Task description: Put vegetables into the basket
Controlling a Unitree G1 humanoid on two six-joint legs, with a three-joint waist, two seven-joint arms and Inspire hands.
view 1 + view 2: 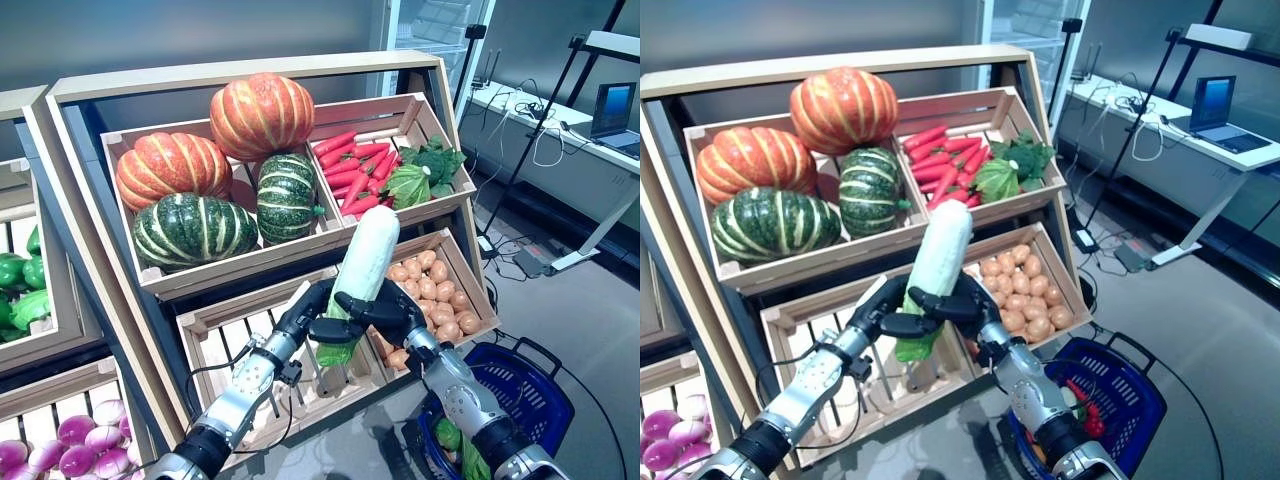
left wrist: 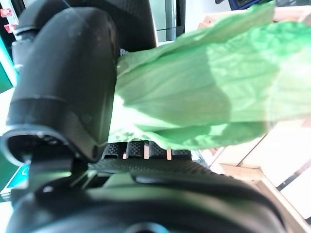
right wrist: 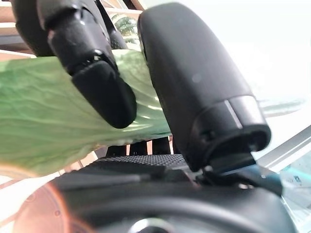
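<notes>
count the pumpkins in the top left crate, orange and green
4. Two orange: one at the crate's back right, one at the left. Two green striped: one front left, one upright at the front right. Any smaller one behind them would be hidden.

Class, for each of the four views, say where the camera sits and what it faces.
Left eye: head, facing the shelf; both arms hold the Chinese cabbage.
Right eye: head, same scene; basket lower right.
Left wrist: on left hand, facing the leaves.
Right wrist: on right hand, same leaves.
All share the Chinese cabbage.
</notes>
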